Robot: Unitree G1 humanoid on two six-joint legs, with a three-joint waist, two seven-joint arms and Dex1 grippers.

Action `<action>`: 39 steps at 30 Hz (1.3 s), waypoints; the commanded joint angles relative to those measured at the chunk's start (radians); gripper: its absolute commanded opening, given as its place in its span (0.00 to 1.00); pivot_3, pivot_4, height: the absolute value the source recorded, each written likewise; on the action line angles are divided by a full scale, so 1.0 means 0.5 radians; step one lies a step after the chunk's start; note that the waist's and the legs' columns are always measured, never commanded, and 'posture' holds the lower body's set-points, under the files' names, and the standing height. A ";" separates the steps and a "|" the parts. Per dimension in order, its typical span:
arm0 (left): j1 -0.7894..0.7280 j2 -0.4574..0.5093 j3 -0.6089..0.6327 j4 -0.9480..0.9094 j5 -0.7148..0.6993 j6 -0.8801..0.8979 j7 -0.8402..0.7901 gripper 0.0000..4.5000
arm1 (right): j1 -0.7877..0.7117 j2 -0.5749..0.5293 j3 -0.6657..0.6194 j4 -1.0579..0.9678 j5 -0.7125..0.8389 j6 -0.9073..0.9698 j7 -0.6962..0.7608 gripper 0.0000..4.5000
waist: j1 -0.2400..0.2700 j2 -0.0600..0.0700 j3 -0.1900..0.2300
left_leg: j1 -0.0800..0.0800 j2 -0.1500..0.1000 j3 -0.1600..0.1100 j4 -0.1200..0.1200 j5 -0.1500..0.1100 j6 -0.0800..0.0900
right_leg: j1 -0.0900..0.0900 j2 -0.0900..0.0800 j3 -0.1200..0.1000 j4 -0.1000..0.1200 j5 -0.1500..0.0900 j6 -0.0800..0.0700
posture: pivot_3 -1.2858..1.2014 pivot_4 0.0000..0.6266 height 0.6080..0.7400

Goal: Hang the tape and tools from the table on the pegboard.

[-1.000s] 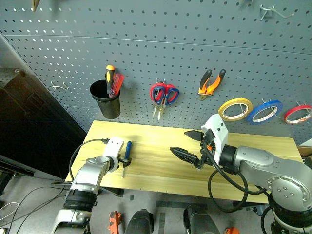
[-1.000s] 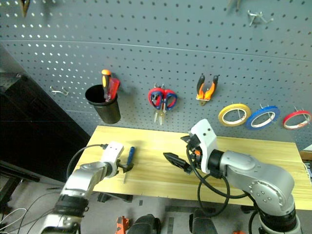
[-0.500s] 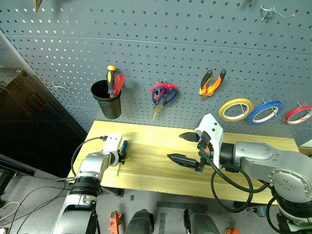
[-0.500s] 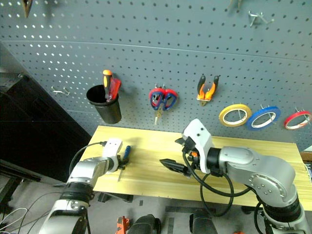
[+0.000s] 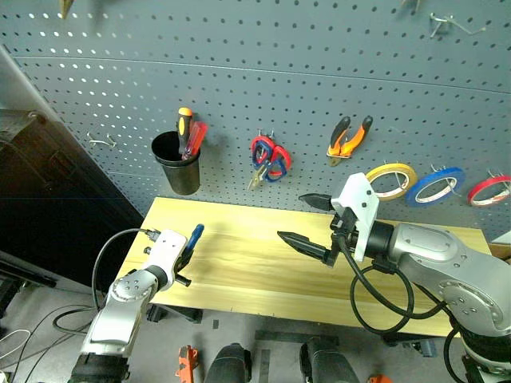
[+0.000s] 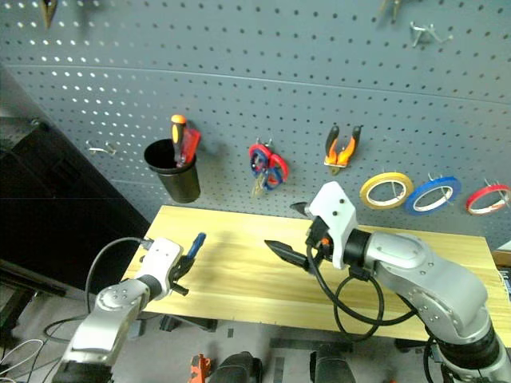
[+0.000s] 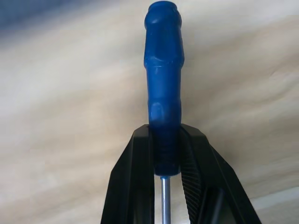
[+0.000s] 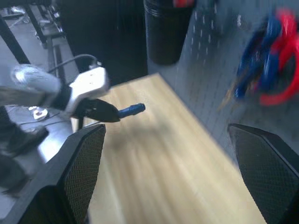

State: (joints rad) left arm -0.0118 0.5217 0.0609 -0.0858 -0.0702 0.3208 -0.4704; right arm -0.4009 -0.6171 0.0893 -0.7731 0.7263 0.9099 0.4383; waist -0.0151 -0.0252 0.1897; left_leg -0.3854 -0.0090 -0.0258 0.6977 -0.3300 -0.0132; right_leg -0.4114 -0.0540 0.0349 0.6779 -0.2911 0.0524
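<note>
Left gripper (image 5: 186,257) clamped on the blue-handled screwdriver (image 5: 194,237), lifted clear of the table (image 5: 239,263) above its left end, handle angled up and toward the pegboard (image 5: 263,72). Seen from the left wrist, black fingers (image 7: 135,186) pinching the lower handle on both sides, thin steel shaft running down between them. Right gripper (image 5: 310,219) spread wide and holding nothing, poised over the middle of the table, fingertips pointing left. Hanging on the pegboard: blue-handled scissors (image 5: 275,169) overlapping the red-handled scissors (image 5: 261,148) on one hook, pliers (image 5: 349,137) with orange-and-black handles to their right, then yellow roll (image 5: 390,180), blue roll (image 5: 435,185) and red tape (image 5: 489,190) in a row near the right edge. Black cup (image 5: 176,163) fixed to the board at left, with an orange-handled and a red-handled screwdriver standing inside.
</note>
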 commanded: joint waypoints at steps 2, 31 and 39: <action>-0.049 0.024 0.223 -0.261 -0.052 -0.587 0.018 0.10 | 0.005 -0.035 -0.155 -0.043 0.098 -0.129 0.165 1.00 | 0.023 -0.002 -0.004 | 0.000 0.001 0.000 0.000 0.000 0.000 | 0.000 0.000 -0.002 0.000 0.000 -0.001 | 0.53 0.22 1.00; -1.083 -0.463 0.319 0.210 -0.171 -0.573 0.590 0.10 | -0.220 -0.133 -0.251 0.103 0.132 -0.091 0.287 1.00 | 0.036 -0.019 -0.068 | 0.004 -0.001 -0.001 0.007 0.001 0.001 | 0.006 0.003 -0.016 0.004 0.002 -0.003 | 0.51 0.19 1.00; -0.917 -0.507 0.310 -0.033 -0.169 -0.508 0.685 0.66 | -0.207 -0.156 -0.281 0.103 0.133 -0.091 0.296 1.00 | 0.028 -0.019 -0.068 | 0.004 -0.001 -0.001 0.007 0.001 0.001 | 0.006 0.002 -0.016 0.005 0.002 -0.003 | 0.52 0.18 1.00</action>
State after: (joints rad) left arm -0.4618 0.2688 0.2111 -0.0372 -0.1546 0.0637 -0.1406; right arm -0.4959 -0.6845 -0.0174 -0.6949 0.7777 0.8721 0.5873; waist -0.0012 -0.0346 0.1555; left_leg -0.3836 -0.0094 -0.0264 0.7013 -0.3293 -0.0129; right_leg -0.4086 -0.0529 0.0269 0.6803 -0.2899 0.0509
